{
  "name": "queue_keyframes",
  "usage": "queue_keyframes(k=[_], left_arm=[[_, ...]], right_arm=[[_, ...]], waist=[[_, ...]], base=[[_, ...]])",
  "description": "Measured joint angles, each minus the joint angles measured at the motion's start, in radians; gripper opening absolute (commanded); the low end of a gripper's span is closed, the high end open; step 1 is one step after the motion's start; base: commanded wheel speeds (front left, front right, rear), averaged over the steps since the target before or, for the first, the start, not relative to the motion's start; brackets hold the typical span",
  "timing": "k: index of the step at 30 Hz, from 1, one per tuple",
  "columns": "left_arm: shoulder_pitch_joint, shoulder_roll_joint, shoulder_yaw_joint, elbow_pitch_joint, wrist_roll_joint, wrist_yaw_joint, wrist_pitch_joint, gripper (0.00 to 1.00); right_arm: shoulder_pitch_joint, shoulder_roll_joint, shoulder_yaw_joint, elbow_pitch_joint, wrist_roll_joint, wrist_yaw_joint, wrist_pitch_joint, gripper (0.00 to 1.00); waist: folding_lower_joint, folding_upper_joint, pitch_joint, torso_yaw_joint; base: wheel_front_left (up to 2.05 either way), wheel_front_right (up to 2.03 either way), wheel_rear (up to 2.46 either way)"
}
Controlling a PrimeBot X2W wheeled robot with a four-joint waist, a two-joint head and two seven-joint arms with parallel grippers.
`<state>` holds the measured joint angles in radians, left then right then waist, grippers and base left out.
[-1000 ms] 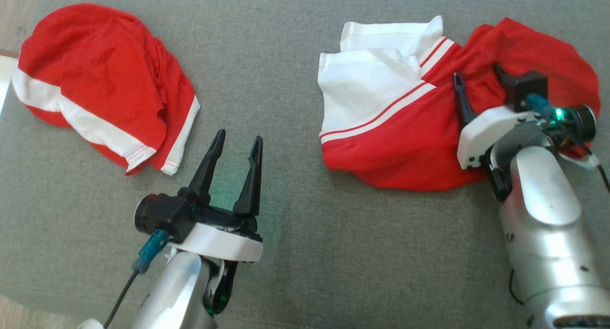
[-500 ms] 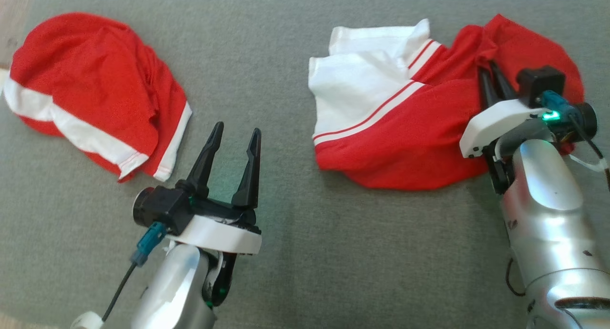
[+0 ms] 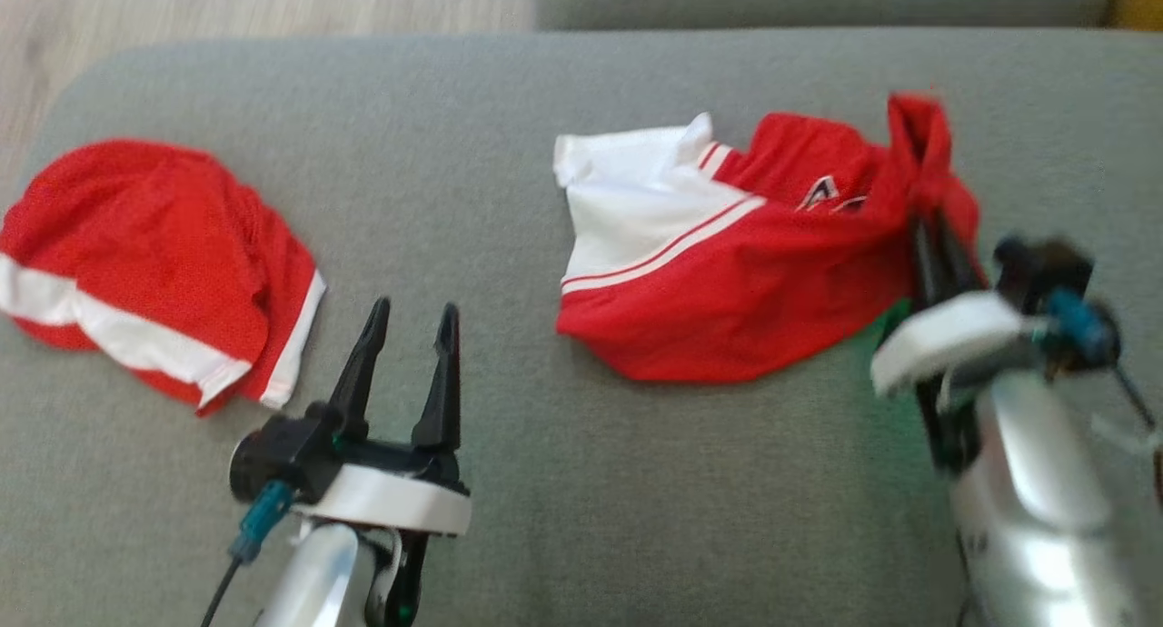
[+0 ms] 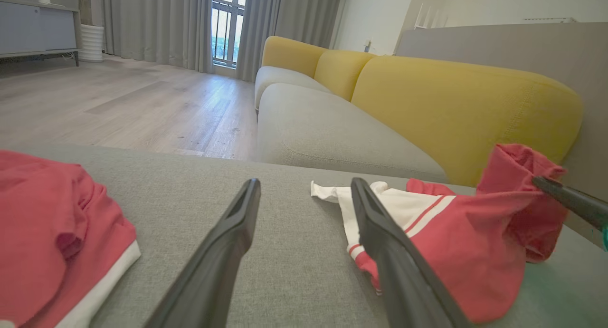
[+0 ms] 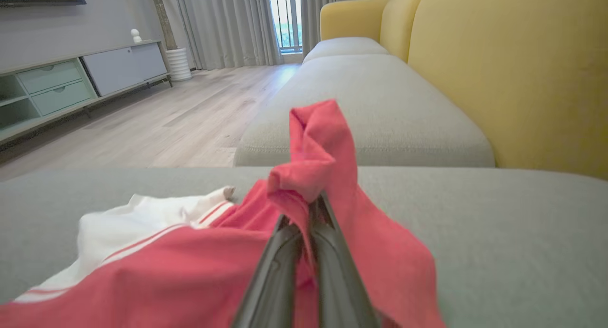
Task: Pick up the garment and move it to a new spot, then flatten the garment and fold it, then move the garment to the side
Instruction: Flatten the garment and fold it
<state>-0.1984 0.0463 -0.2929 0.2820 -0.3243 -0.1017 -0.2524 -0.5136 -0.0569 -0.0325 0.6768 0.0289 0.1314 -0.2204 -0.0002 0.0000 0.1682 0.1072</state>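
Early days here: the right gripper (image 5: 311, 210) has its jaws pinched on a lifted red fold of the garment (image 3: 727, 309), which mostly lies right of centre on the grey cushion (image 3: 509, 154), the left gripper (image 3: 411, 313) idles with jaws apart, so moving, flattening and folding all remain.

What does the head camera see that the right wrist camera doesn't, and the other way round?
Head view, of these two: a second red garment with a white band, lying at the left of the grey cushion, and the left gripper, open and empty.
Right wrist view, of these two: the yellow sofa back, grey curtains at a window and a low cabinet with drawers.
Both: the red and white garment, the right gripper shut on a raised fold of it, the grey cushion beneath, and wooden floor.
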Motion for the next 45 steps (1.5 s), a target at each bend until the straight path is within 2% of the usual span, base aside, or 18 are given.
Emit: queue_keyframes(k=[3, 6, 11, 12, 13, 18, 26, 30, 37, 45], left_arm=[[0.034, 0.000, 0.017, -0.001, 0.000, 0.006, 0.000, 1.00], [0.063, 0.001, 0.039, -0.004, 0.000, 0.006, 0.000, 1.00], [0.083, 0.001, 0.041, -0.009, 0.007, 0.006, 0.000, 1.00], [0.083, 0.001, 0.041, -0.010, 0.007, 0.006, 0.000, 1.00], [0.083, 0.001, 0.041, -0.010, 0.007, 0.006, 0.000, 1.00], [0.083, 0.001, 0.038, -0.011, 0.007, 0.006, 0.000, 1.00], [0.082, 0.001, 0.040, -0.023, 0.007, 0.006, 0.000, 1.00], [0.082, 0.001, 0.039, -0.033, 0.007, 0.005, 0.000, 1.00], [0.083, 0.001, 0.036, -0.052, 0.007, 0.003, 0.000, 1.00], [0.082, 0.001, 0.025, -0.062, 0.007, 0.003, 0.000, 1.00]], right_arm=[[0.150, -0.008, 0.055, -0.122, 0.074, 0.000, 0.068, 0.00], [0.314, -0.049, 0.098, -0.260, 0.136, 0.000, 0.156, 0.00], [0.534, -0.099, 0.077, -0.413, 0.193, 0.000, 0.294, 0.00], [0.562, -0.098, 0.071, -0.431, 0.198, 0.000, 0.315, 0.21], [0.585, -0.096, 0.064, -0.446, 0.199, 0.000, 0.331, 1.00], [0.598, -0.076, 0.051, -0.534, 0.186, 0.000, 0.321, 1.00], [0.494, -0.048, 0.146, -0.649, 0.157, 0.000, 0.135, 1.00], [0.485, -0.035, 0.186, -0.638, 0.166, 0.000, 0.091, 1.00], [0.487, -0.012, 0.184, -0.567, 0.163, 0.000, 0.053, 1.00], [0.456, -0.007, 0.168, -0.549, 0.127, 0.000, 0.063, 1.00]], waist=[[-0.0001, 0.0000, -0.038, -0.028], [-0.0001, 0.0000, -0.068, -0.061], [-0.0001, 0.0000, -0.105, -0.111], [-0.0002, 0.0000, -0.109, -0.119], [-0.0001, 0.0000, -0.113, -0.126], [0.0001, 0.0000, -0.110, -0.136], [0.0002, 0.0000, -0.108, -0.119], [0.0002, 0.0000, -0.114, -0.110], [0.0001, 0.0000, -0.118, -0.090], [0.0002, 0.0000, -0.089, -0.059]], base=[[0.00, 0.00, 0.00], [0.00, 0.00, 0.00], [0.00, 0.00, 0.00], [0.00, 0.00, 0.00], [0.00, 0.00, 0.00], [0.00, 0.00, 0.00], [0.00, 0.00, 0.00], [0.00, 0.00, 0.00], [0.00, 0.00, 0.00], [0.00, 0.00, 0.00]])
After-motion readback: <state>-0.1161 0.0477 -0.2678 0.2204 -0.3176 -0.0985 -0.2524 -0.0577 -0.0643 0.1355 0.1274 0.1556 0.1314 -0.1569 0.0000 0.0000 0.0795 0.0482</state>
